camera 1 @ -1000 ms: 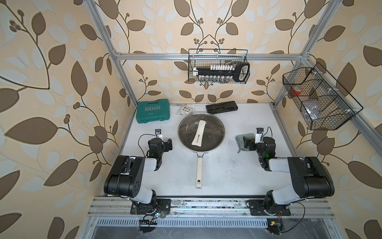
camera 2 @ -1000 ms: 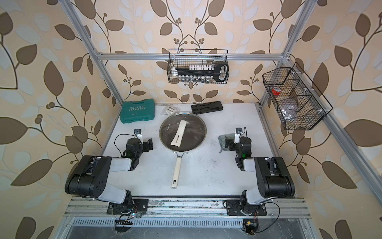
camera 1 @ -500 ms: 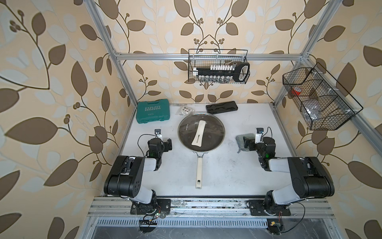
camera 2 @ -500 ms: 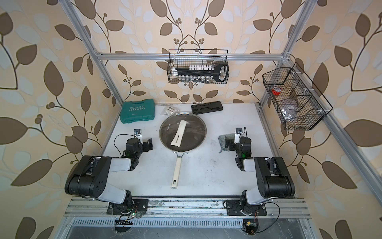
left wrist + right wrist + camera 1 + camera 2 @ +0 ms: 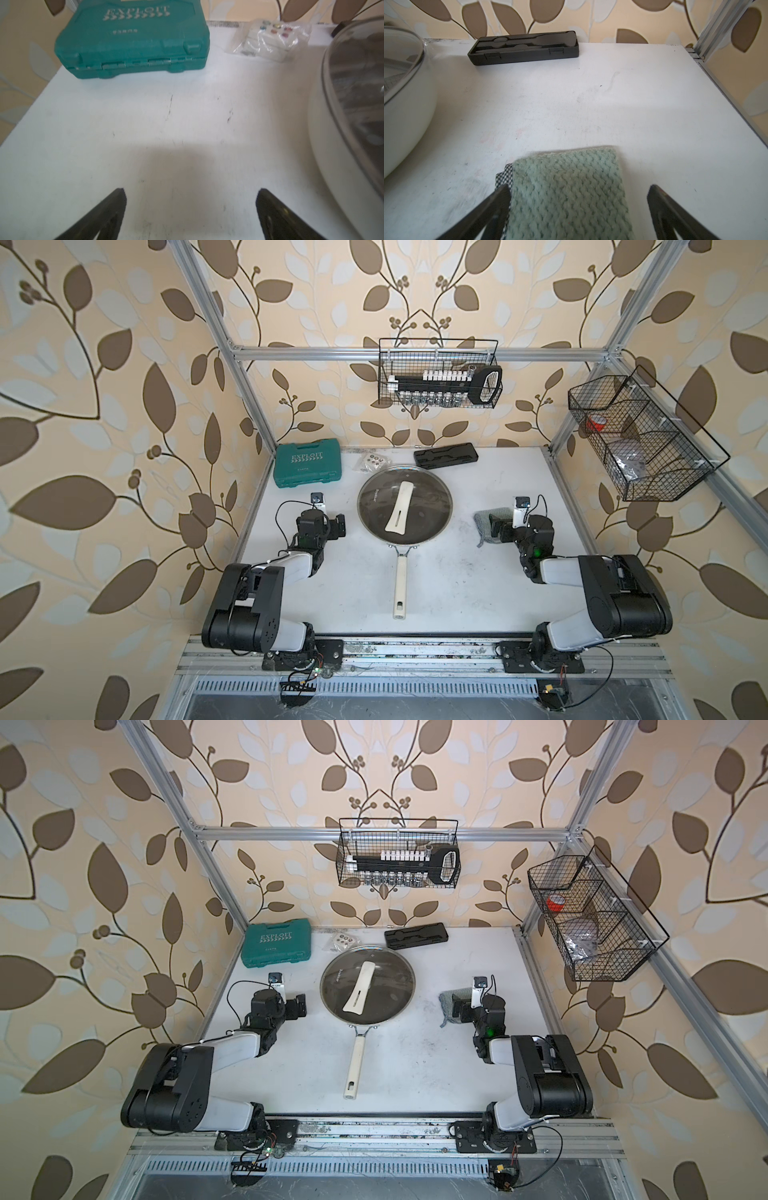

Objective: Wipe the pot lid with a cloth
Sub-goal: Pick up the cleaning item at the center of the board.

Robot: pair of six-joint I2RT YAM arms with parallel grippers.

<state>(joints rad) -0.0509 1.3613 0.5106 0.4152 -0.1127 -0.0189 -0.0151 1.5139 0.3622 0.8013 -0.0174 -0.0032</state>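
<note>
Right gripper point(image 5: 579, 187): jaws spread wide, nothing grasped. My two dark tapered fingers point(image 5: 492, 207) stand either side of the cloth point(image 5: 566, 182), which lies flat on the white table point(image 5: 591, 104); I cannot tell whether they touch it. The cloth is soft and mint-green with a knitted waffle texture, and a grey checked layer shows at one edge. Its near end is cut off in the right wrist view, and in both top views my gripper covers part of it.

Left gripper point(image 5: 191, 190): jaws equally wide, empty, over bare scuffed tabletop near the pan.

The pot lid point(image 5: 428, 506) is a round domed glass disc with a metal rim and a long flat cream handle point(image 5: 400, 509). It sits on the frying pan point(image 5: 400, 580) mid-table, between my arms. Reflections in the glass obscure the pan's dark inside. Each wrist view shows only a slice of the lid's edge above the pan's smooth cream wall.
</note>
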